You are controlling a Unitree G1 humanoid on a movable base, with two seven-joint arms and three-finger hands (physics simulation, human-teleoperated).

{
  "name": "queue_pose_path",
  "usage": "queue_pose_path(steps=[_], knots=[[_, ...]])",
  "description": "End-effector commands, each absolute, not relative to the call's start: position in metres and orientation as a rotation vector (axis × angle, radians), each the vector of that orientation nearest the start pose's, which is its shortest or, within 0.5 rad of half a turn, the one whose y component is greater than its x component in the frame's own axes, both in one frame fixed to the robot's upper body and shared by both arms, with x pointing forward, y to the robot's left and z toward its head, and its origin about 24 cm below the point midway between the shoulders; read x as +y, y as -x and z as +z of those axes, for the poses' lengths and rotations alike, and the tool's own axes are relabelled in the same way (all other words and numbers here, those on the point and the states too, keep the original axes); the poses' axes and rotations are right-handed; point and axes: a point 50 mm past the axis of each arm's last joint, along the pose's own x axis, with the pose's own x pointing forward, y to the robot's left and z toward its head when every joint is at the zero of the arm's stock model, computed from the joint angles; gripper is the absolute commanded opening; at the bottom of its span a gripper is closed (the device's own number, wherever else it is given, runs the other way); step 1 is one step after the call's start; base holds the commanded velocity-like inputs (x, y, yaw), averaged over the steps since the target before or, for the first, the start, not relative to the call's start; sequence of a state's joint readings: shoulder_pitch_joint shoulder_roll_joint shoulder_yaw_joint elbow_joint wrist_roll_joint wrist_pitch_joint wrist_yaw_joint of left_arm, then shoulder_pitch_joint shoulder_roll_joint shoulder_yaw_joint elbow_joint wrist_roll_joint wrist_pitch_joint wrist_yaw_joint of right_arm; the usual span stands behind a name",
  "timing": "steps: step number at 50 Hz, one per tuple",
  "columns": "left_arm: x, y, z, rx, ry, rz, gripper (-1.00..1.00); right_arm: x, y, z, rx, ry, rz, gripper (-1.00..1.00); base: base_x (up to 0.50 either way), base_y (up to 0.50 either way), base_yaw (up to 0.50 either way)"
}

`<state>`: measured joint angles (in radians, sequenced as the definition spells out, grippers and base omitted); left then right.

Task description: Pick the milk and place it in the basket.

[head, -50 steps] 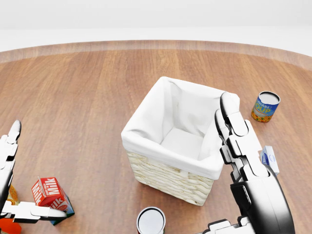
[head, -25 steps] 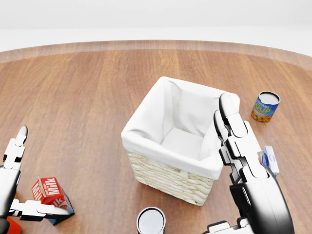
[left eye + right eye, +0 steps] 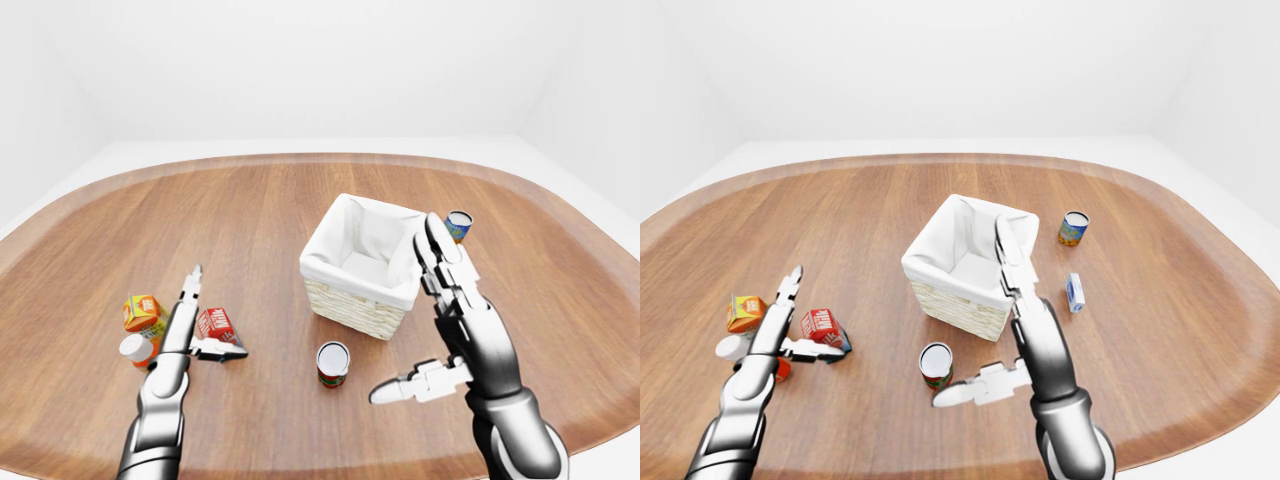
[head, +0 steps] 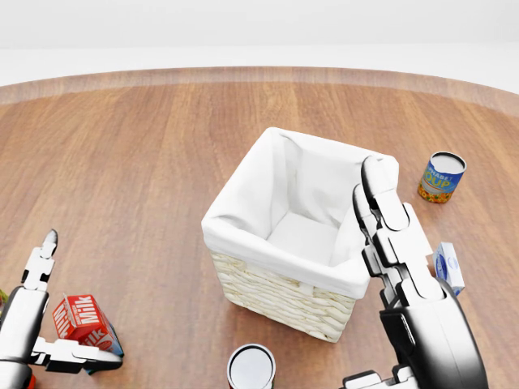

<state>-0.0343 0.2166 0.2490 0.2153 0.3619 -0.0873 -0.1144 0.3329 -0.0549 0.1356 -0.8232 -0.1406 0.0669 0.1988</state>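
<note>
On the wooden table (image 3: 250, 210), red-and-blue milk carton (image 4: 81, 319) lettered "Milk", flanked by the spread left hand (image 4: 36, 328), not gripped, right hand (image 3: 440, 330) held open beside the basket (image 4: 268, 275).

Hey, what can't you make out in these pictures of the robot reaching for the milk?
- Head view: the left hand is cut by the left and bottom edges, so its hold on the milk is unclear.
- Left-eye view: the small blue-and-white carton is hidden behind the right hand.
- Head view: the can below the basket is cut by the bottom edge.
- Eye views: labels on the orange carton are too small to read.
</note>
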Motion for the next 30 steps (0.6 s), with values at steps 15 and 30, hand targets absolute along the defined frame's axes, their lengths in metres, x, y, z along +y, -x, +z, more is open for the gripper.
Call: queue_pose_path(steps=[15, 30], knots=[[0.248, -0.257, 0.001, 0.240, -0.539, 0.105, 1.00, -0.131, -0.167, 0.153, -0.420, 0.183, 0.222, 1.00, 0.00, 0.00, 0.00], [0.266, -0.262, -0.009, 0.311, -0.558, 0.168, 1.00, -0.129, -0.165, 0.153, -0.419, 0.177, 0.235, 1.00, 0.00, 0.00, 0.00]])
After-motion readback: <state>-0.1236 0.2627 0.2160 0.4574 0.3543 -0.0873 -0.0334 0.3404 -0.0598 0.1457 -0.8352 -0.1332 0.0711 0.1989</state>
